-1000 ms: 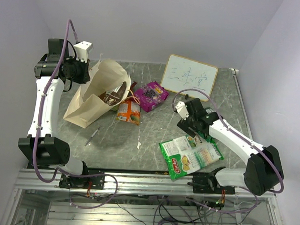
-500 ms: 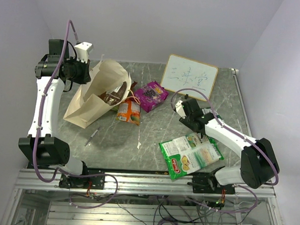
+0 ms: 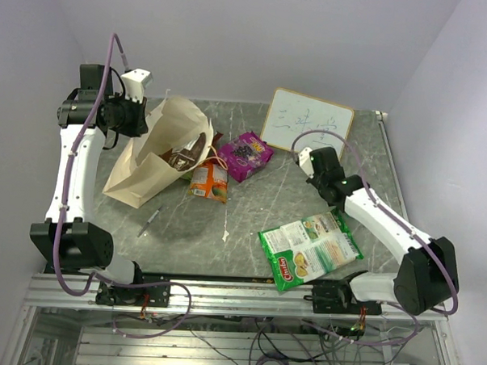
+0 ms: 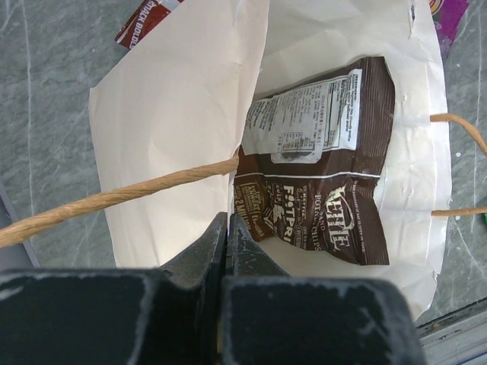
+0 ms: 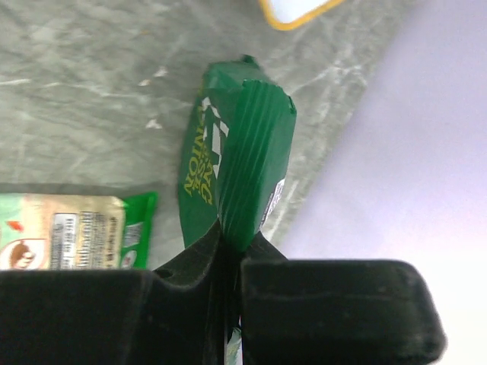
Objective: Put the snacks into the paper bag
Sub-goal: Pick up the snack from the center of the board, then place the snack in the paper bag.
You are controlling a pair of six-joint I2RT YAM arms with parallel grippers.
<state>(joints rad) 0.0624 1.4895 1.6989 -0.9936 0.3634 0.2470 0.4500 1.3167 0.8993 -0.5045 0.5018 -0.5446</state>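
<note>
Now a green packet (image 5: 242,152) is being pinched by the closed right gripper (image 5: 227,242) near the table's (image 3: 255,197) right edge. Carriage is being called for to the far-left paper bag (image 3: 143,174), clamped by the left gripper (image 4: 227,230)

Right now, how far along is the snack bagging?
Done: brown packet inside the paper bag, which the left gripper pinches open. In hand: right gripper shut on a green packet. Left, at least: orange packet, purple packet and green-and-white packet on the table.

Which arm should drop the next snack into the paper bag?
Right: the right gripper is shut on a green packet, while the left gripper holds the paper bag open by its rim.
</note>
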